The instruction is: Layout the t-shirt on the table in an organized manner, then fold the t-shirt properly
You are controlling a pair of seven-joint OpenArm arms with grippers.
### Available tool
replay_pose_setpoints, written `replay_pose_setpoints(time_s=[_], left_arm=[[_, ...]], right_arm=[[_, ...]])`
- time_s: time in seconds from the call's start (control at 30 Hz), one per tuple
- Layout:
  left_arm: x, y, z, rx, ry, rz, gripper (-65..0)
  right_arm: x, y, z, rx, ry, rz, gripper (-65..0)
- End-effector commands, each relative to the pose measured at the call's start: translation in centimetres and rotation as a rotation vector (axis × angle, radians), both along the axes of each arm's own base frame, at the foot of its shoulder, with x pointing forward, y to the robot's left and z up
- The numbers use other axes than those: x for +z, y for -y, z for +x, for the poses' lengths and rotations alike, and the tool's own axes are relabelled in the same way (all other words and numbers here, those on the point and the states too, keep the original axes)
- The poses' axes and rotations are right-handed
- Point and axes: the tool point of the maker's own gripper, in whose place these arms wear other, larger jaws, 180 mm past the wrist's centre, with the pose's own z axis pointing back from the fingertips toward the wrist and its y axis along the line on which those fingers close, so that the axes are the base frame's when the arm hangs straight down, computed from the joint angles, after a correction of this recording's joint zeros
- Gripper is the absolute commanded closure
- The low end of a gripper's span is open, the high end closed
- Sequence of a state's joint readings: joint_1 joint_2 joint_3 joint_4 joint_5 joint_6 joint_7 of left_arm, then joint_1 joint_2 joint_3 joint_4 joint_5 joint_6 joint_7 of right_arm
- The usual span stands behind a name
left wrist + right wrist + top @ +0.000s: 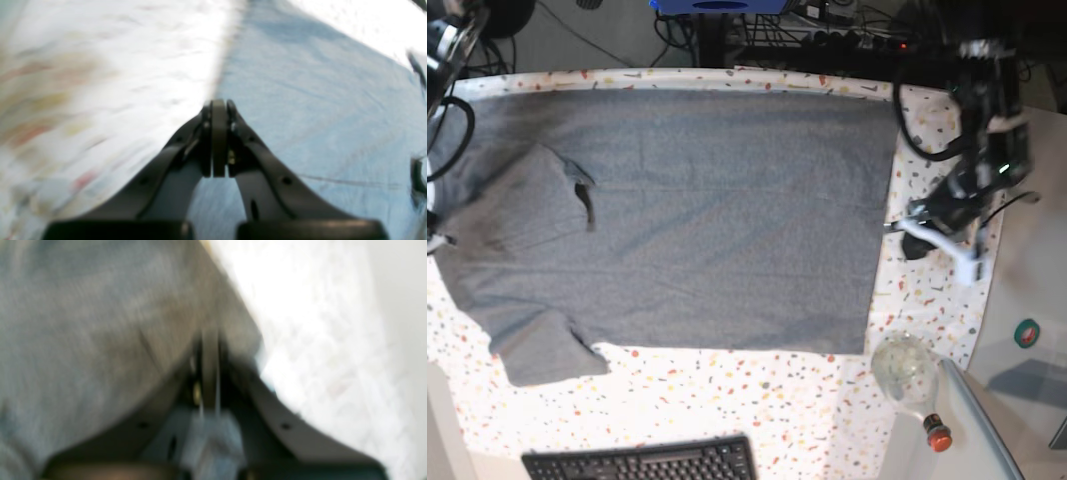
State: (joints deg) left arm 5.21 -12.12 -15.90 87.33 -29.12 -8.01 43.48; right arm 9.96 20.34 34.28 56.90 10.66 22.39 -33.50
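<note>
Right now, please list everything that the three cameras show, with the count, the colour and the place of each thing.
t-shirt: one, heather grey, spread flat over most of the table.
table: one, white cloth with red, orange and yellow flecks, under the t-shirt.
keyboard: one, black, at the near table edge.
glass bottle: one, clear with a red cap, lying near the t-shirt's lower right corner.
cables: several, black, beyond the far edge.
left gripper: one, black, shut, at the t-shirt's edge.
right gripper: one, dark, blurred, shut, at the t-shirt's other edge.

No text or label is legible — all too blurred.
</note>
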Motion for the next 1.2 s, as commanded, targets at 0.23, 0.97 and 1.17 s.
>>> replay_pose_setpoints(time_s=[0.23, 0.97, 1.17], left_arm=[[-5.6, 2.6, 1.7, -0.033, -0.09, 0.116, 0.0], [-5.8, 0.0, 2.3, -0.02, -0.061, 0.207, 0.0], [-3.1, -3.1, 1.1, 0.07, 0.007, 0.236, 0.0]], right_arm=[[0.6, 3.0, 3.1, -0.082, 0.08, 0.029, 0.0], [2.3, 3.9, 8.6, -0.064, 0.16, -0.116, -18.2], [-0.4, 2.7, 8.0, -0.039, 0.14, -0.096, -37.4]])
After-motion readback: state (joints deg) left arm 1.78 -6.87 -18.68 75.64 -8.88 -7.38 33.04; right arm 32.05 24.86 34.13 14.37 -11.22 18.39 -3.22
